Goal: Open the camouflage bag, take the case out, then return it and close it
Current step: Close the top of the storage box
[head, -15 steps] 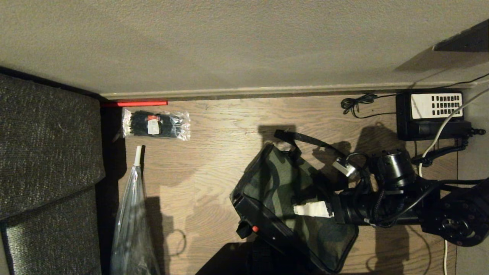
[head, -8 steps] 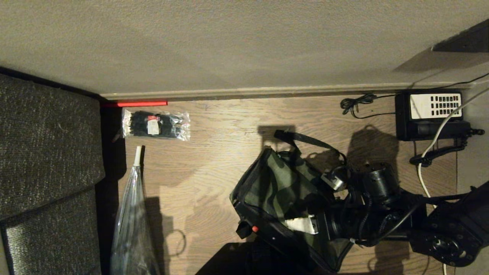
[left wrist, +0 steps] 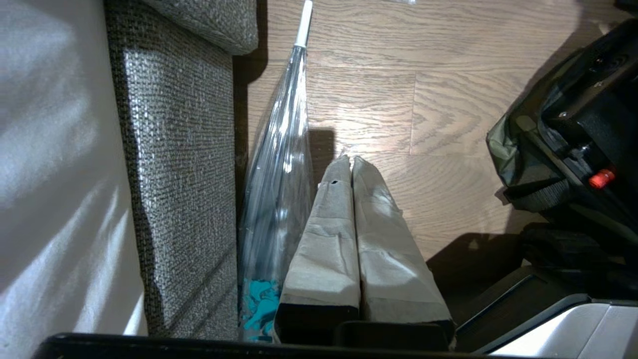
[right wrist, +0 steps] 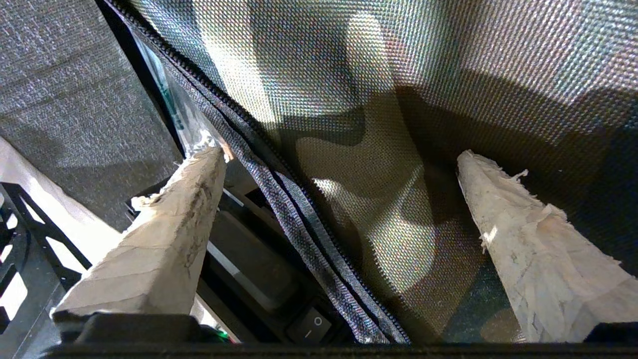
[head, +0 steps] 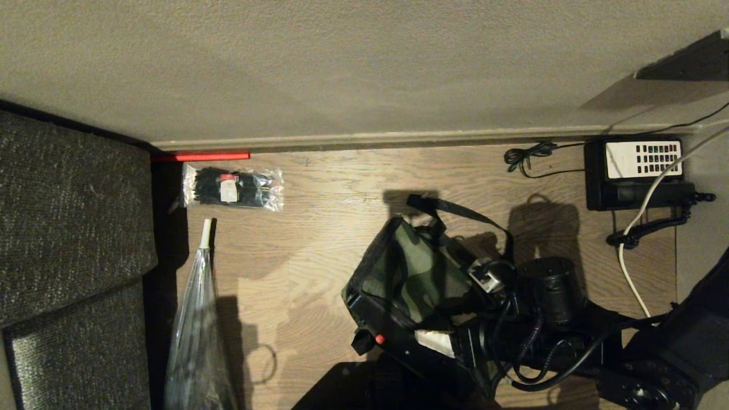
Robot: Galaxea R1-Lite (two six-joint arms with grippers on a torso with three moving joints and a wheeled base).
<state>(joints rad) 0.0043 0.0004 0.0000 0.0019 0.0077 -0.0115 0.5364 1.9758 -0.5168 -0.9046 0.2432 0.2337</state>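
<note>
The small boxy camouflage fabric bag (head: 418, 270) is sitting at the five o'clock part of the wooden floor (head: 319, 228), its lid zipped shut. The right gripper (right wrist: 339, 199) is hovering over it with fingers spread wide, straddling the black zipper seam (right wrist: 299, 219). It should be finding the zipper pull before pinching. The left gripper (left wrist: 351, 172) is hanging pressed together at seven o'clock.

The camouflage bag (head: 416, 273) is covered at 4 o'clock by the right arm; its bottom edge is cropped.
</note>
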